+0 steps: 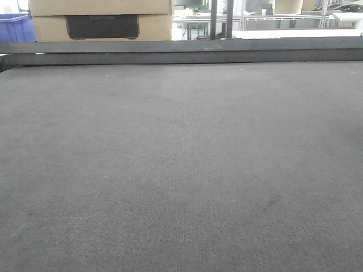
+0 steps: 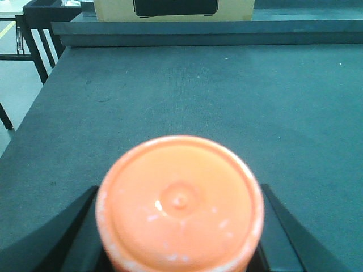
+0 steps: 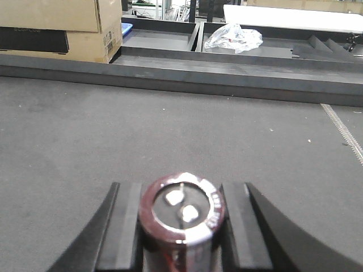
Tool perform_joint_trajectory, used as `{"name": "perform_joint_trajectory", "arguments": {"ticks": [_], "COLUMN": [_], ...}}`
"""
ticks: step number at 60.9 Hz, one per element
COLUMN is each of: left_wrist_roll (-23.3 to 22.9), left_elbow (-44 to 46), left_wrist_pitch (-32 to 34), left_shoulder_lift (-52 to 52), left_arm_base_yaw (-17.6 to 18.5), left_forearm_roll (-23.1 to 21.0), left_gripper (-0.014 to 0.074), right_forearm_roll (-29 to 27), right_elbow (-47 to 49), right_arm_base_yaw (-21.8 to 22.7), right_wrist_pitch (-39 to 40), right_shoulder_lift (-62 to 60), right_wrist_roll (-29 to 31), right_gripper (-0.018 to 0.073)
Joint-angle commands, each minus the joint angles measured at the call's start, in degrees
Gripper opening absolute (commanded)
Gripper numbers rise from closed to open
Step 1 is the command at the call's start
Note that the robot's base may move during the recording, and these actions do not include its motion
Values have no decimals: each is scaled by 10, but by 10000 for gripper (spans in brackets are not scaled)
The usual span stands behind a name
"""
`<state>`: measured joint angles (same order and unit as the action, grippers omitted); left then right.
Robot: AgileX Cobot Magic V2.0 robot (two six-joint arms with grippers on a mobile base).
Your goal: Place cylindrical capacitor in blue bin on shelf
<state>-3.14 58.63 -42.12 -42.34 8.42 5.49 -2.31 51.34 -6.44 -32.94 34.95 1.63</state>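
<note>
Front view: we see the gray tabletop (image 1: 181, 170), with a blue bin (image 1: 14, 28) beyond it. Left wrist: our left pincer (image 2: 178, 192) grips an orange cylinder (image 2: 179, 207). Right wrist: our right pincer (image 3: 181, 195) clamps the capacitor (image 3: 181, 214) over the tabletop, dark-red-rimmed end facing the camera, long axis along the fingers.

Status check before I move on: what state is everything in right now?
Capacitor: clamped in right pincer.
Orange cylinder: clamped in left pincer.
Right pincer: shut on capacitor.
Left pincer: shut on orange cylinder.
Bag: crumpled, lying in far tray.
Blue crate: mostly out of frame, contents hidden.
</note>
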Motion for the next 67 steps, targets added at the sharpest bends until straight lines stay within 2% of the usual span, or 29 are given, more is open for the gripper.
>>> {"name": "perform_joint_trajectory", "arguments": {"ticks": [1,67], "left_wrist_roll": [1,1], "left_elbow": [0,0], "left_wrist_pitch": [16,16], "left_shoulder_lift": [3,3], "left_arm_base_yaw": [4,4], "left_forearm_roll": [2,2], "left_gripper": [-111,-111], "right_forearm_roll": [1,1], "right_elbow": [-1,-1], "right_arm_base_yaw": [-1,-1], "right_wrist_pitch": [21,21], "right_shoulder_lift": [-2,-2], "right_wrist_roll": [2,2], "right_gripper": [-130,-130]}}
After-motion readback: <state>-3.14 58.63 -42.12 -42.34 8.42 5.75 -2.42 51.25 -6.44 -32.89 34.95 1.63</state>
